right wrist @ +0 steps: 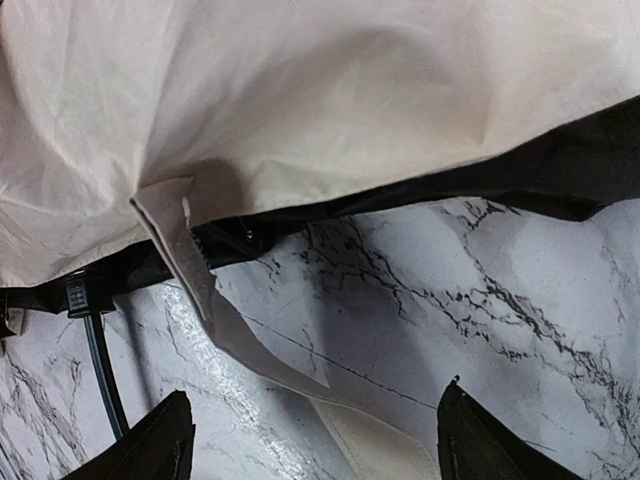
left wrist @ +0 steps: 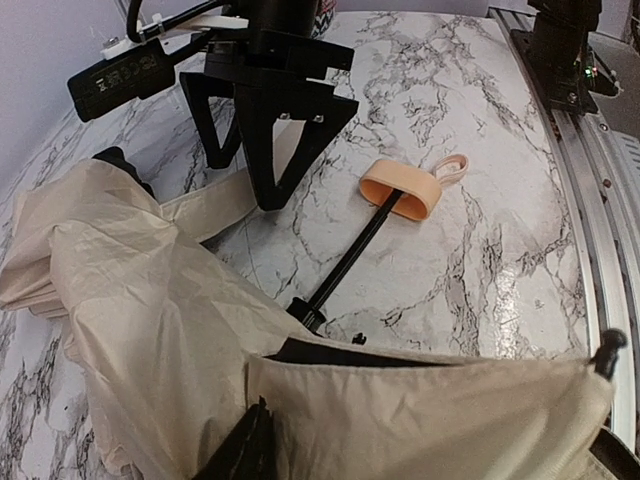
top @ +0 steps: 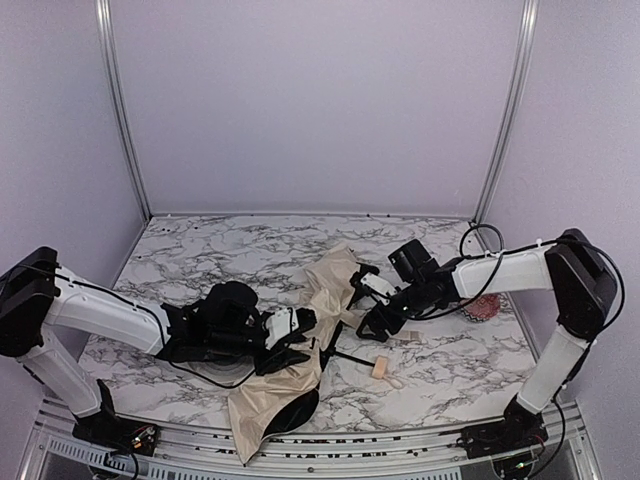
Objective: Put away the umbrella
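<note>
The umbrella (top: 285, 385) lies sprawled on the marble table, cream fabric crumpled and black lining showing at its edges. Its thin black shaft (left wrist: 350, 250) runs out to the tan handle (left wrist: 400, 188) with a wrist loop (left wrist: 452, 165). My left gripper (top: 285, 345) sits low against the canopy; the fabric (left wrist: 150, 300) drapes over its jaws, which stand apart, one dark finger (left wrist: 245, 450) poking through. My right gripper (right wrist: 320, 445) hovers open over the table. The umbrella's closure strap (right wrist: 200, 290) trails on the marble between its fingertips (right wrist: 150, 445).
A small speckled pinkish-red object (top: 483, 307) stands on the table behind the right forearm. A metal rail (left wrist: 600, 220) runs along the table's near edge, with the right arm's base (left wrist: 560, 50) bolted to it. Pale walls enclose the back and sides.
</note>
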`<state>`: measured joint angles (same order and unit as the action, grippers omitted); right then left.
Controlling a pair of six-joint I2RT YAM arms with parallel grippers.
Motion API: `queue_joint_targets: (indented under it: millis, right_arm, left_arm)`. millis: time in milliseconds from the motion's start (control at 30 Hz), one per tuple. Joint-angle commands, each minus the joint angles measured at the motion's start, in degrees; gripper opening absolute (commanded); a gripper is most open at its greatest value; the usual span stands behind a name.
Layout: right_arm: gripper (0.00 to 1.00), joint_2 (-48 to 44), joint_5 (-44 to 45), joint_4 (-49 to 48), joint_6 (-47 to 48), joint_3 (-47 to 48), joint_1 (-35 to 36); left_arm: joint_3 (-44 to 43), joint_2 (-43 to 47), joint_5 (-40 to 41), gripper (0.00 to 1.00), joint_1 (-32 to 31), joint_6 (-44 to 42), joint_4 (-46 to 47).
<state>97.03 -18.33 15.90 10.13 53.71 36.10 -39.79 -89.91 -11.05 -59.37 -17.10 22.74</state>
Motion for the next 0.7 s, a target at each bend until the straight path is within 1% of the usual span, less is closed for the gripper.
queue_joint_targets:
  millis: [0,67,133,167,200,233,333,400,467,533,567,600,667]
  right_arm:
    - [0.79,0.6,-1.4,-5.8,2.2,0.1,0.4]
    - [0.74,1.0,-2.1,-7.3,3.2,0.4,0.5]
    - [0.57,1.3,-2.7,-8.5,3.9,0.6,0.5]
    - [0.49,1.5,-2.8,-8.7,4.2,0.8,0.5]
    - [0.46,1.8,-3.0,-8.6,4.6,1.1,0.5]
    - [0.46,2.1,-3.6,-8.6,4.9,1.2,0.5]
    - [0.54,3.0,-6.3,-8.8,6.3,1.5,0.5]
    - [0.55,4.1,-8.2,-8.8,6.7,2.5,0.5]
    - [0.54,5.5,-10.9,-8.1,7.2,3.6,0.5]
    - [0.50,6.5,-12.2,-7.4,7.5,4.3,0.7]
    - [0.47,6.6,-13.0,-7.2,7.7,4.4,0.7]
    - [0.42,6.6,-13.8,-7.0,8.0,4.4,0.7]
    - [0.28,5.7,-15.1,-6.7,8.5,4.2,0.7]
  left_arm:
    - [1.0,2.0,1.0,0.45,0.1,0.4,-2.3]
    - [1.0,2.3,0.6,0.49,0.1,0.8,-2.3]
    - [1.2,3.2,0.0,0.55,0.1,1.1,-2.5]
    - [1.4,4.2,-0.4,0.60,0.1,1.3,-2.7]
    - [1.8,5.1,-0.7,0.63,0.1,1.4,-2.9]
    - [2.1,5.9,-0.9,0.65,0.1,1.5,-3.0]
    - [3.1,8.3,-1.2,0.72,0.0,1.6,-3.6]
    - [3.3,9.6,-1.6,0.76,0.0,1.8,-4.8]
    - [3.2,11.1,-2.1,0.81,-0.1,2.2,-6.3]
    - [3.3,13.2,-2.6,0.86,-0.3,2.6,-7.7]
    - [3.6,14.5,-2.7,0.87,-0.3,2.7,-8.3]
    - [4.0,15.8,-2.6,0.89,-0.5,2.9,-8.9]
    - [5.1,18.7,-2.3,0.92,-0.6,2.9,-9.9]
